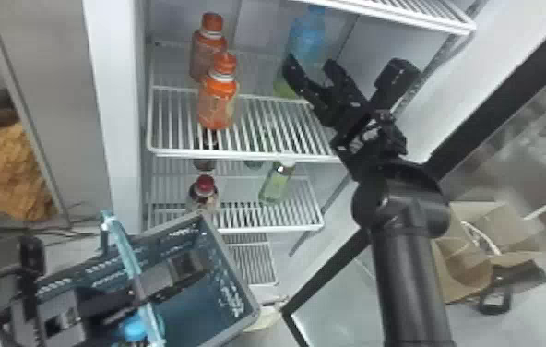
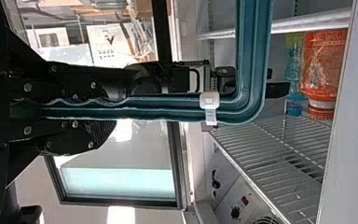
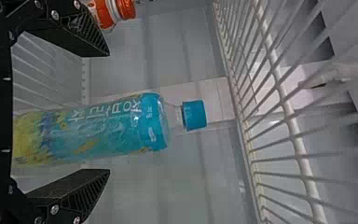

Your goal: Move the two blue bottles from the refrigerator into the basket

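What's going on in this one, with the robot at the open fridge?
The left gripper is closed on the handle of the basket, in front of the fridge. The right gripper is inside, its open fingers on either side of a blue bottle without gripping it. That bottle stands on a wire shelf with two orange bottles. A blue-capped item, probably the other blue bottle, is already in the basket.
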